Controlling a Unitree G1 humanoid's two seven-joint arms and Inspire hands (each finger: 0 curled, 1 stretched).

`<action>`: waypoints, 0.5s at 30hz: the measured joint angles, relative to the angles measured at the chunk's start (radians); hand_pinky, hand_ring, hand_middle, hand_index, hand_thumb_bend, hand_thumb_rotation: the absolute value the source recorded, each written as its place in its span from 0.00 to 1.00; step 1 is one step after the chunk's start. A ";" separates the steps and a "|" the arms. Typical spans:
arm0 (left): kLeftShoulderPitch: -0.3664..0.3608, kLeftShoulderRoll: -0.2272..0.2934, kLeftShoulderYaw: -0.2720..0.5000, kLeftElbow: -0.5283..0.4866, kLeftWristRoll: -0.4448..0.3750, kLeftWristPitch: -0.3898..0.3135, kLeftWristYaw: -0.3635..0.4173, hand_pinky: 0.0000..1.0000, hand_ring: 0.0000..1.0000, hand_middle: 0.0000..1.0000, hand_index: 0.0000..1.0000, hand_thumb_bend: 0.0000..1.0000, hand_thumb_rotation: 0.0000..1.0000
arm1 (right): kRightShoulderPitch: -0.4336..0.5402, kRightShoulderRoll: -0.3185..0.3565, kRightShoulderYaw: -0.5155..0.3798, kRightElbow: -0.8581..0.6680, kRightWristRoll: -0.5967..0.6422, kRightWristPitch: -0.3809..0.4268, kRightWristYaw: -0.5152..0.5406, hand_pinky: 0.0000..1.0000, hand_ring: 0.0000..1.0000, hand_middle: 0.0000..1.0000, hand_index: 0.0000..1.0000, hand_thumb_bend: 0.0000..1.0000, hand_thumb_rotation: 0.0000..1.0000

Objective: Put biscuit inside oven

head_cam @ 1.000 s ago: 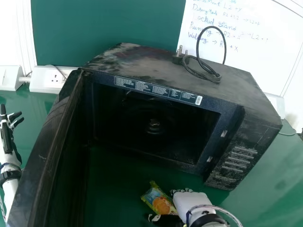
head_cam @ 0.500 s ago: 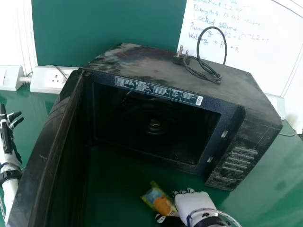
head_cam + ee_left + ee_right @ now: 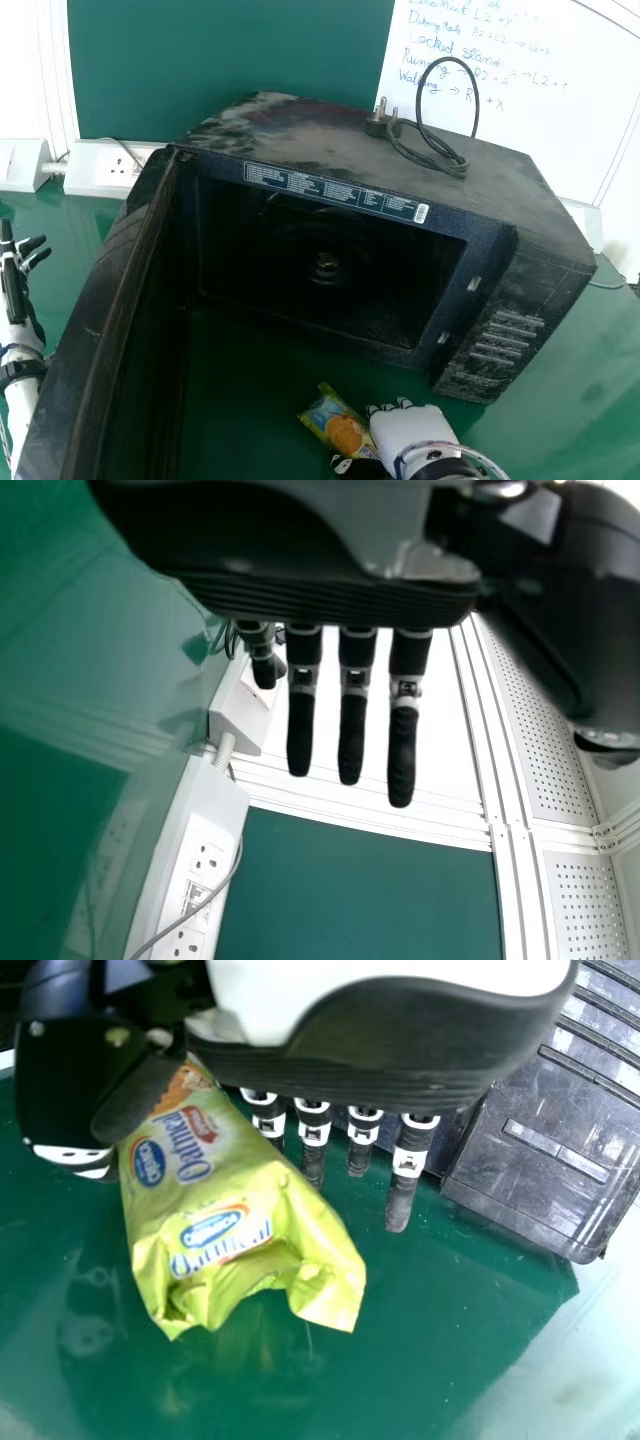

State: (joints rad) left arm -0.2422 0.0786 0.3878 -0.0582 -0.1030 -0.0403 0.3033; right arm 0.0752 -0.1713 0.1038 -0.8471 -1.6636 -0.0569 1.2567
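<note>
- Since a second ago, the right hand (image 3: 405,432) has shifted slightly towards the robot's right, and its thumb has drawn in beside the biscuit packet (image 3: 345,435); the oven (image 3: 300,125) has stayed put.
- Nearest, in front of the oven's opening and towards its right side, the right hand is open beside the packet, not holding it, its fingers nearly straight.
- The green-and-yellow packet, tilted, is still outside the oven, at the hand's left. It carries large printed lettering, blue oval marks (image 3: 210,1228) and a biscuit picture. I cannot tell whether it touches the green table (image 3: 550,420).
- The oven door (image 3: 95,320) stands wide open at the oven's left, reaching towards the robot.
- Beyond the door's outer side, left of the oven, is the left hand (image 3: 14,285), fingers straight and apart.
- Above the oven's opening runs a label strip (image 3: 340,192) of small print; right of the opening is the control panel (image 3: 500,330).
- On top of the oven lie a looped cord (image 3: 475,100) and its plug (image 3: 377,125).
- Behind the oven, a white socket strip (image 3: 105,170) is at left and a whiteboard (image 3: 570,130) with blue handwriting at right.
</note>
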 measured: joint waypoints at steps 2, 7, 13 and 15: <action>0.000 0.000 0.000 0.000 0.000 0.000 -0.003 0.71 0.68 0.70 0.50 0.50 0.05 | 0.005 -0.002 0.002 0.002 0.000 0.000 -0.007 0.83 0.96 0.97 0.95 0.92 0.22; 0.000 0.000 0.001 0.000 -0.001 0.000 -0.009 0.70 0.68 0.70 0.50 0.50 0.04 | -0.009 -0.017 0.010 0.011 -0.001 -0.010 0.008 0.85 0.95 0.98 0.96 1.00 0.27; 0.000 0.000 0.001 0.000 0.000 0.000 -0.009 0.71 0.67 0.69 0.50 0.50 0.04 | -0.012 -0.024 0.023 0.016 -0.012 -0.010 0.007 0.77 0.90 0.94 0.92 1.00 0.25; 0.000 0.000 0.002 0.000 0.000 0.000 -0.008 0.71 0.67 0.69 0.50 0.50 0.05 | 0.004 -0.038 0.030 0.021 -0.019 -0.018 -0.042 0.46 0.58 0.66 0.80 0.86 0.17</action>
State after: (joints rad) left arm -0.2422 0.0787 0.3894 -0.0582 -0.1035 -0.0407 0.2949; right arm 0.0792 -0.2096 0.1335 -0.8265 -1.6823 -0.0748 1.2142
